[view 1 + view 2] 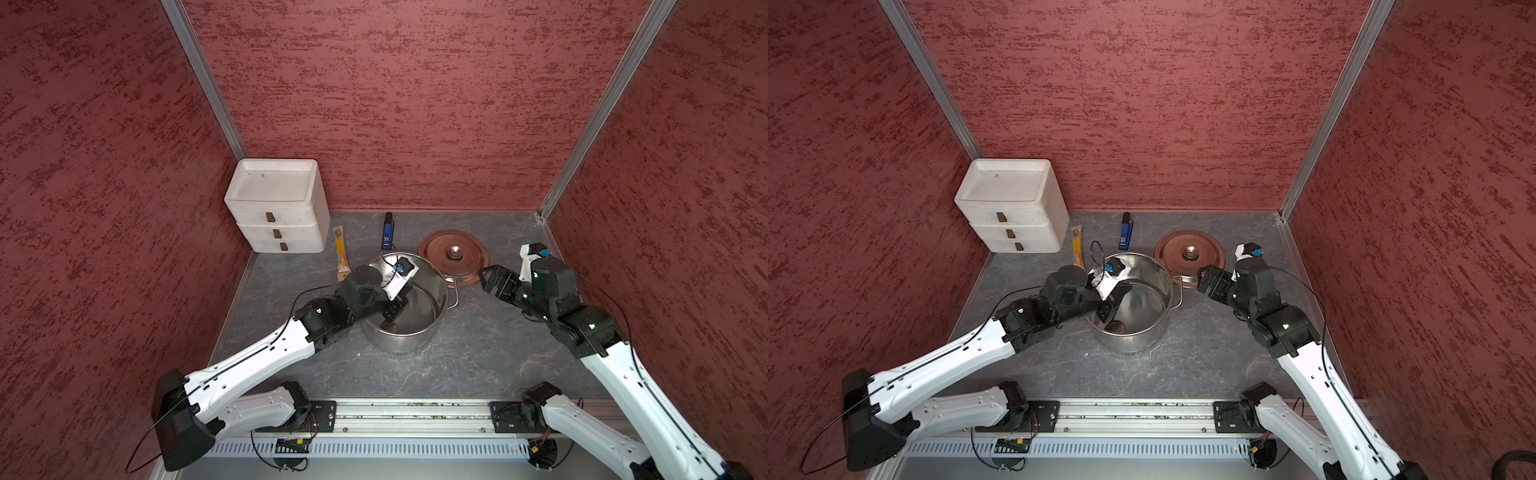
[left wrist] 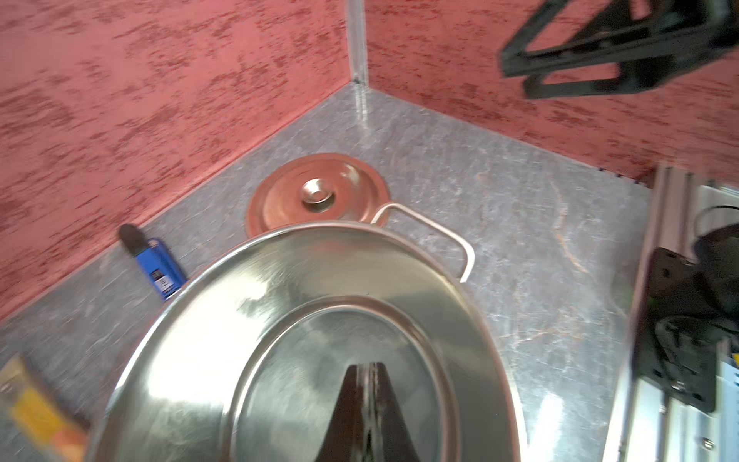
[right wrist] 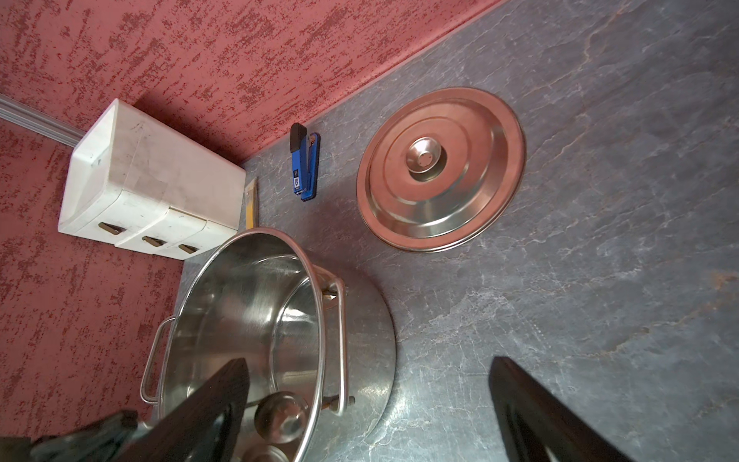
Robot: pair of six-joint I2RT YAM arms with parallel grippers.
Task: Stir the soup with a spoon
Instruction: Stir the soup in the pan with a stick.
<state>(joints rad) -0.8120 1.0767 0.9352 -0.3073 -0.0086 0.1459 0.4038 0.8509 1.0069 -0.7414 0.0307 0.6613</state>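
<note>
Above the stockpot [image 1: 399, 340], left jaws [image 2: 368, 370] clenched; a thin bright sliver shows between the pads [image 2: 346, 404], most likely the flat handle of the ladle [image 3: 282, 416]. Ladle bowl sits low in the pot, close to the wall on the left arm's side, slim stem running back toward that arm. No liquid visible: bare steel floor and glare only.

Right jaws [image 1: 490, 277] spread wide, empty, hovering over the desk [image 1: 478, 353] to the right of the pot's wire loop handle [image 1: 455, 291] and the lid [image 1: 453, 253], which lies flat, knob up, near the pot.

Further back: blue stapler [image 1: 387, 235], orange-yellow packaged stick [image 1: 341, 253], white three-drawer unit [image 1: 278, 208] in the corner.

Handling, my read: ladle is light, stiff, polished, so it may swivel in a pinch; pads across the flat faces, high on the handle, suit best. Pot looks light while empty and may skate if the bowl drags the wall; the wire loop handle is the place to steady it.
</note>
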